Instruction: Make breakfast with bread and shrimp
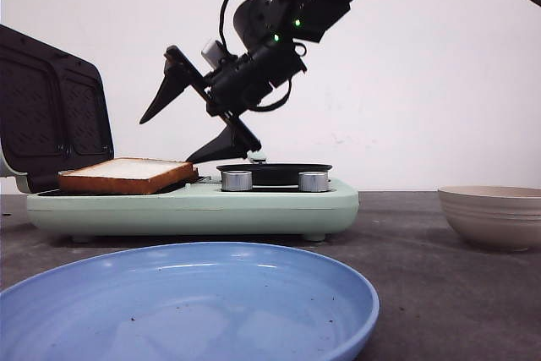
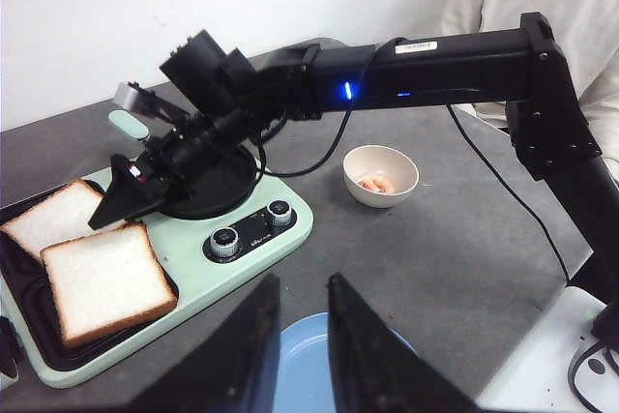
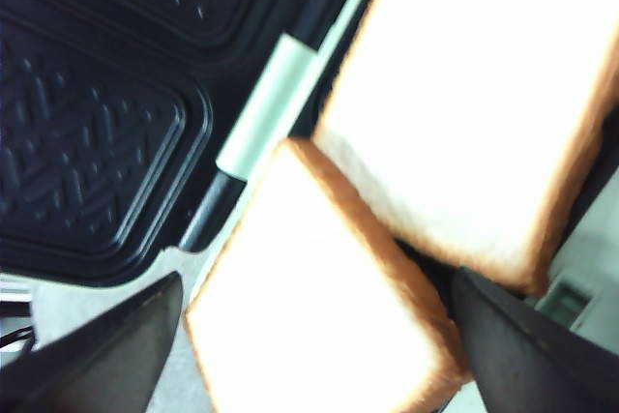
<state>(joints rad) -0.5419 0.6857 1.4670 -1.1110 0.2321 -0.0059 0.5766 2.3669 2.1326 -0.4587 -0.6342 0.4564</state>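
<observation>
Hanging above the open sandwich maker [image 1: 194,209], the right end effector [image 1: 196,128] has its two dark fingers spread wide apart, with nothing between them. Beneath it, two slices of bread [image 2: 102,282] lie flat on the black grill plates at the left end of the pale green appliance, side by side with their edges touching; the nearer slice sits just in front of the second slice [image 2: 48,220]. In the right wrist view both slices fill the frame between the spread fingertips, next to the ribbed inner face of the raised lid [image 3: 97,123]. The appliance has two silver knobs [image 1: 237,181] on its front and a round black pan [image 1: 275,172] at its right end. The left end effector [image 2: 302,345] hovers short of a blue plate [image 1: 186,306] near the table's front edge, its jaws slightly parted and empty. A beige bowl [image 2: 381,175] holding pinkish shrimp [image 2: 375,183] stands on the dark table [image 2: 464,258], to the right of the appliance and apart from it.
</observation>
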